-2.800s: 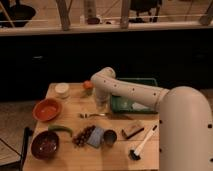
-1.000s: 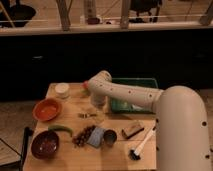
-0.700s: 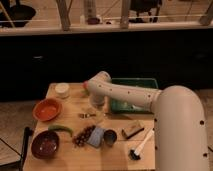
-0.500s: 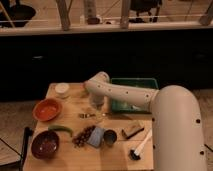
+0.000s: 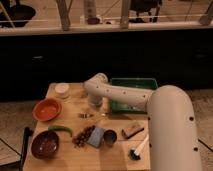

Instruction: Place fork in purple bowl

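The slim silver fork (image 5: 92, 115) lies flat on the wooden table (image 5: 67, 159), near its middle. The purple bowl (image 5: 45, 144) stands at the table's front left corner, empty. My white arm reaches in from the right and bends down at its far end. My gripper (image 5: 95, 103) hangs at that end, just behind and above the fork. The arm hides the fingers.
An orange bowl (image 5: 47, 109) stands at the left, a small white cup (image 5: 62, 90) behind it. A green tray (image 5: 131, 93) lies at the back right. A green pepper (image 5: 62, 130), dark berries (image 5: 83, 136), a blue packet (image 5: 96, 136), a metal cup (image 5: 109, 137), a brown block (image 5: 131, 131) and a white-handled brush (image 5: 138, 148) lie along the front.
My arm has swung left and lowered, bringing the gripper down toward the fork. The fork and the bowls have not moved.
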`<state>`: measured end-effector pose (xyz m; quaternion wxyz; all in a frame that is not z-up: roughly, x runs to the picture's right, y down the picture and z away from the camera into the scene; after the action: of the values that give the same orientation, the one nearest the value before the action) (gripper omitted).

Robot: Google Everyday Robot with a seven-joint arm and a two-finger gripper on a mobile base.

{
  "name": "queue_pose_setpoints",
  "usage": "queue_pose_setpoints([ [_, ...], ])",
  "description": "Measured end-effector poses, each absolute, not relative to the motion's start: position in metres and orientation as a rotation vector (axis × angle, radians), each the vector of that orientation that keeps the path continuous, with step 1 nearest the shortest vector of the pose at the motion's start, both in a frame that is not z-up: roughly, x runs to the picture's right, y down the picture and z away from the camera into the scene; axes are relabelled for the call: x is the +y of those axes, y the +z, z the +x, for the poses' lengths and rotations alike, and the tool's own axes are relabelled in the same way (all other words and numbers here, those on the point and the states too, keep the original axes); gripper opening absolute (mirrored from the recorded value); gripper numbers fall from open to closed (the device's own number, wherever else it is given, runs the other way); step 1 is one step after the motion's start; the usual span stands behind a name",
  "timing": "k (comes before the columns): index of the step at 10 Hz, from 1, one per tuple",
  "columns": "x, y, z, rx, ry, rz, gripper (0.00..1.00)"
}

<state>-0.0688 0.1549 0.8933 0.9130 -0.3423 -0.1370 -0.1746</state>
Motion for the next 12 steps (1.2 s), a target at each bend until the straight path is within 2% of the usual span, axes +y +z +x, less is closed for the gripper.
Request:
queue_pose_setpoints([
  [5,0.1617,0.8973,-0.0763,-0.277,-0.363,-0.745,0.06],
  [7,0.1622,0.8965,-0.0765,-0.277,-0.366,-0.748,0.0],
  [12,0.1648,0.8966,-0.0771,-0.278,-0.363,-0.762,0.0],
])
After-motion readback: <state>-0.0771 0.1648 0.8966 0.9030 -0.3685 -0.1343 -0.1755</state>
